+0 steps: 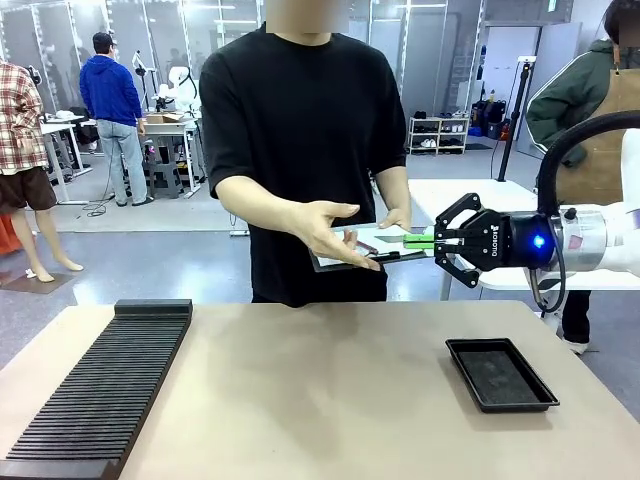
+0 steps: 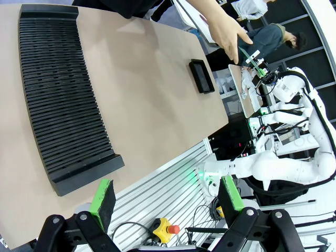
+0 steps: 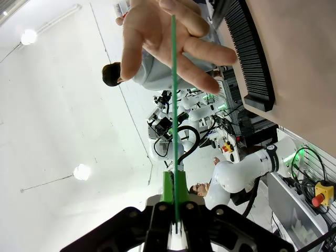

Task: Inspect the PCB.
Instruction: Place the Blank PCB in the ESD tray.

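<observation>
Green PCB (image 1: 419, 241) pinched edgewise by the right gripper (image 1: 438, 244).
Its long axis runs level toward the person's open hand (image 1: 332, 231); the left gripper (image 2: 167, 198) gapes empty.

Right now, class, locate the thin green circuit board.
Front view, right of centre: the green circuit board is clamped in the right gripper, beside the person's open hand.

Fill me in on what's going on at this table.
The robot's right tool is shut on a thin green circuit board, holding it out in the air toward a person standing at the far side. That person's open hand is up next to the board, while their other hand holds a clipboard. The left tool hangs open by the table edge, holding nothing. A black tray and a ribbed black rack sit on the table.
</observation>
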You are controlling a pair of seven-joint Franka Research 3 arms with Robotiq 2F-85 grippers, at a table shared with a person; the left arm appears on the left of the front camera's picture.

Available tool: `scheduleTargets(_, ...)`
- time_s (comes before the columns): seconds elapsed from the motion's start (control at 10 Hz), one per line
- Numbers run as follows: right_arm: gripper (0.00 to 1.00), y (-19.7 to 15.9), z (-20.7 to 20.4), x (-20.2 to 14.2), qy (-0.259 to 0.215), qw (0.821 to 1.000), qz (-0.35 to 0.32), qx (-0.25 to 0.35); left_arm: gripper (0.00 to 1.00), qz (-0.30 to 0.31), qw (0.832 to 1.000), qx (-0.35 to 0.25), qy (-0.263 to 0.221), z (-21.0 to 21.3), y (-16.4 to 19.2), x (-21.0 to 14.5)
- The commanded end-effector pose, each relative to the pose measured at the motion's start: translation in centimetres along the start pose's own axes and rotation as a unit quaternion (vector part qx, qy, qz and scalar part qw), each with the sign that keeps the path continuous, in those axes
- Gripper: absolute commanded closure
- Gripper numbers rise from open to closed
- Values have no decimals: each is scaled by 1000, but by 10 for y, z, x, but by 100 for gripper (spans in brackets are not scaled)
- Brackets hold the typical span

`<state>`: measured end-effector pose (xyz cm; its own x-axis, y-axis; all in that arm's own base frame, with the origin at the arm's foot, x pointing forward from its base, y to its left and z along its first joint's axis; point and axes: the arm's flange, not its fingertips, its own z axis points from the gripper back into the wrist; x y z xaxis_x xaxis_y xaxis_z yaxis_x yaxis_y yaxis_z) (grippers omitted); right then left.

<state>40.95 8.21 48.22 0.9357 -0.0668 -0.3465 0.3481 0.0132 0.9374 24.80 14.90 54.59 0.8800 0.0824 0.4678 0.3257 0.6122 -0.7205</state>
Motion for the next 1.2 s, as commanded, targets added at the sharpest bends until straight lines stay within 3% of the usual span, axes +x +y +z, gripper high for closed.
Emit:
scheduleTargets(0.0, 100, 2, -1, -2, 2, 1000, 3, 1, 0, -1, 1000, 2, 3, -1, -2, 0)
scheduleTargets(1.0, 98, 0, 0, 0, 0, 1000, 0, 0, 0, -1, 1000, 2, 3, -1, -2, 0)
scheduleTargets(1.1, 98, 0, -1, -21, -78, 995, 50, -44, 0, -1, 1000, 2, 3, -1, -2, 0)
